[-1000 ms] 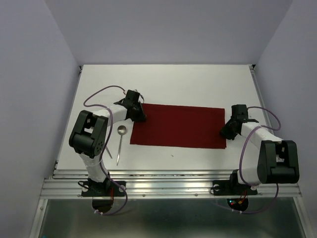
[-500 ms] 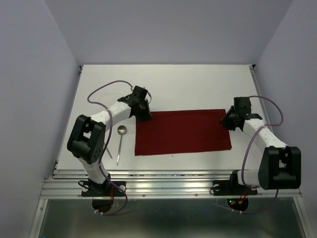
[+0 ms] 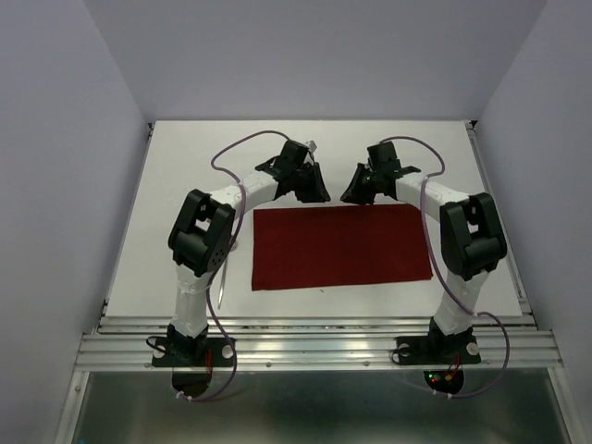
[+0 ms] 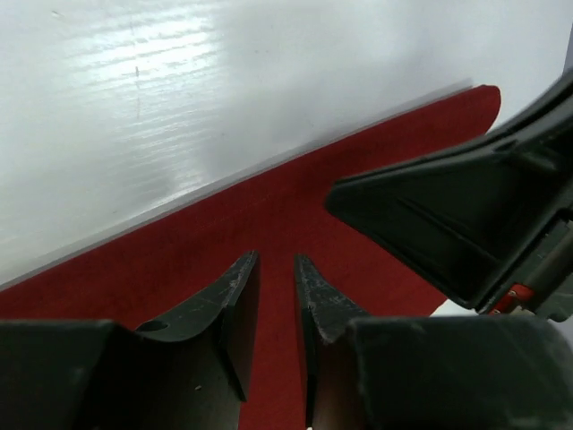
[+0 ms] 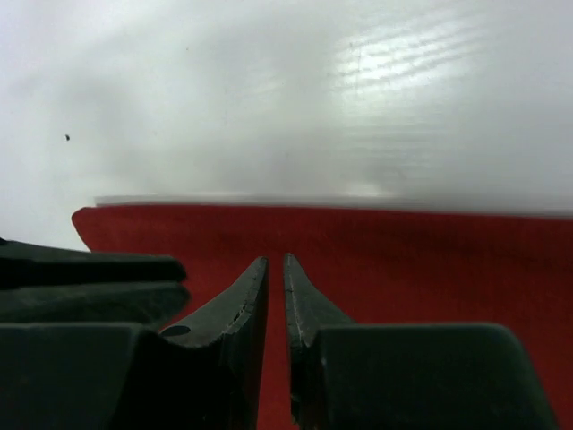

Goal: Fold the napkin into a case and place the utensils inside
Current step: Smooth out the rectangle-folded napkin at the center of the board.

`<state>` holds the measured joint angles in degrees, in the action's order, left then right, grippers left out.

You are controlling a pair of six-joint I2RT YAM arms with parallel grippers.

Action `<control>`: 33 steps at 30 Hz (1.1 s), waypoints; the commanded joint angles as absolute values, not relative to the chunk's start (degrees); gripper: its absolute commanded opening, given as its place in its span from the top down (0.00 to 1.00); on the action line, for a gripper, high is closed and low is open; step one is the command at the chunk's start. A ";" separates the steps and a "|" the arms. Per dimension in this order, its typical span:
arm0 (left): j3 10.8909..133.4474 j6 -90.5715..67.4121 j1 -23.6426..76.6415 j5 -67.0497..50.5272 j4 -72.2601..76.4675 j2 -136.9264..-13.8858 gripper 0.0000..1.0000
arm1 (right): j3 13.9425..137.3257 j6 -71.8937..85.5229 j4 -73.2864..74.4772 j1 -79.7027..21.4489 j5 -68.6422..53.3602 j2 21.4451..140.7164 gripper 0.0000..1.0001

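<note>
The napkin point(image 3: 342, 248) lies flat on the white table as a maroon rectangle, its long side running left to right. My left gripper point(image 3: 315, 191) and right gripper point(image 3: 355, 193) face each other over the middle of its far edge. In the left wrist view the left gripper point(image 4: 276, 258) is open by a narrow gap, and only red napkin point(image 4: 206, 242) shows through it. The right gripper point(image 5: 276, 260) shows a thinner slit over the napkin point(image 5: 412, 260), with nothing between the fingers. The utensils are mostly hidden by the left arm; a thin silver handle point(image 3: 222, 289) shows.
The white table point(image 3: 388, 148) reaches back to the purple walls. The left arm point(image 3: 199, 236) stands beside the napkin's left end and the right arm point(image 3: 467, 236) stands at its right end. A metal rail point(image 3: 314, 347) runs along the near edge.
Both arms have swung from the napkin's short ends to the middle of its far edge. The napkin shifted a little and now lies square. The right jaws have narrowed.
</note>
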<state>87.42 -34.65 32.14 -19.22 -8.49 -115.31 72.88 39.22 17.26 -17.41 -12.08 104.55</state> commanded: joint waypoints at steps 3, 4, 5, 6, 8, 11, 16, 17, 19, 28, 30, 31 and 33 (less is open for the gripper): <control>91.05 -38.23 32.26 -25.14 -4.40 -119.53 0.67 | 79.27 39.11 15.65 -18.19 -15.64 111.79 0.83; 91.40 -38.23 32.26 -24.88 -4.13 -120.14 0.67 | 79.80 39.20 15.64 -18.19 -15.82 113.10 0.83; 91.67 -38.32 32.26 -24.70 -4.13 -121.45 0.67 | 79.98 39.20 15.64 -18.19 -15.99 113.64 0.83; 91.84 -38.32 32.26 -24.44 -4.13 -122.07 0.67 | 79.98 39.29 15.56 -18.19 -16.00 114.43 0.83; 92.28 -38.32 32.17 -24.17 -4.31 -123.13 0.68 | 79.89 39.29 15.47 -18.19 -15.82 114.78 0.83; 92.55 -38.15 32.26 -23.29 -4.57 -124.71 0.68 | 79.28 38.94 15.56 -18.19 -14.33 114.96 0.83; 93.25 -36.92 32.25 -21.71 -6.06 -126.38 0.68 | 78.05 38.50 15.56 -18.19 -12.22 113.47 0.84; 93.51 -36.39 32.26 -21.62 -6.76 -126.73 0.68 | 77.79 38.50 15.38 -18.19 -11.87 112.86 0.84; 93.60 -36.04 32.26 -21.36 -7.29 -127.35 0.68 | 76.39 38.24 13.89 -18.19 -11.78 110.58 0.84; 93.95 -34.81 32.26 -20.39 -8.44 -127.71 0.68 | 74.00 37.62 12.13 -20.47 -14.50 109.85 0.84; 93.96 -34.63 32.26 -20.39 -8.61 -127.79 0.68 | 74.27 37.70 12.04 -20.48 -15.03 111.09 0.84; 93.96 -34.45 32.26 -20.39 -8.61 -127.71 0.69 | 74.53 37.79 11.95 -20.48 -15.03 111.70 0.84; 93.78 -34.19 32.26 -20.48 -8.79 -127.53 0.69 | 75.41 37.79 12.04 -20.48 -14.59 113.72 0.85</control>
